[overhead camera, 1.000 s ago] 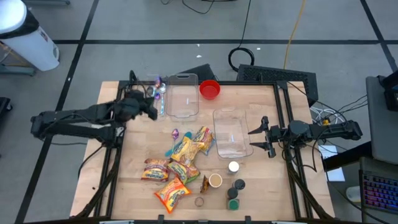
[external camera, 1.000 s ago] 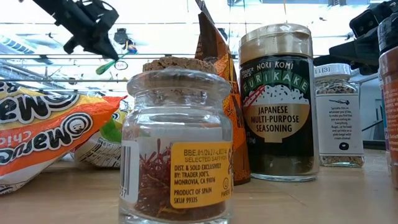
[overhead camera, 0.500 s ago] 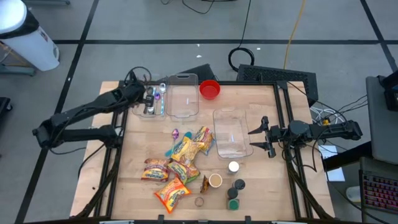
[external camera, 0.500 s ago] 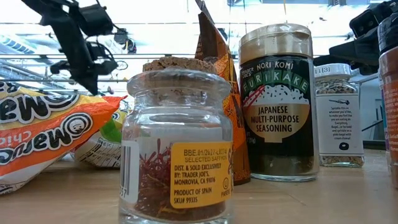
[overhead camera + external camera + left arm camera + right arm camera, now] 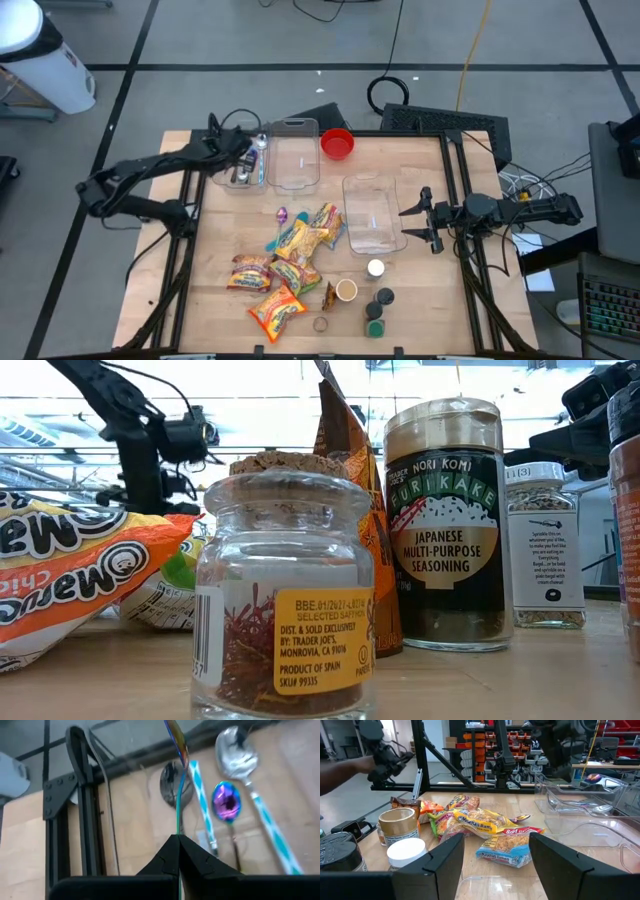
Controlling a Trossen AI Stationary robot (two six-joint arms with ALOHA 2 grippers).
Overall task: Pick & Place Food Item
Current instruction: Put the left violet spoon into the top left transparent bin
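Note:
My left gripper (image 5: 243,160) is at the table's far left, shut on a spoon (image 5: 178,795) with a thin green handle and an iridescent bowl (image 5: 176,735). Under it lie four other spoons: two with blue checked handles (image 5: 235,750), one purple (image 5: 226,802) and one dark (image 5: 170,782). The food, several ramen packets (image 5: 300,240), lies in the middle of the table. My right gripper (image 5: 425,220) is open and empty at the right, beside a clear bin (image 5: 372,212). It also shows in its own wrist view (image 5: 497,865). My left gripper pinches the spoon's green handle (image 5: 179,827) between its two fingertips. The spoon runs on straight ahead of the fingers, in line with them, bowl end away. The fingers slant down from the table's left. Whether the bowl end touches anything, I cannot tell.
A larger clear bin (image 5: 293,153) and a red bowl (image 5: 337,143) stand at the far edge. Spice jars (image 5: 378,300) and a cork-topped jar (image 5: 285,590) stand near the front. Bare wood shows at the left front.
My left gripper has gone toward the table's far edge and down, over the spoons at the far left, keeping the green-handled spoon in its hold. The arm's elbow has swung in toward the table.

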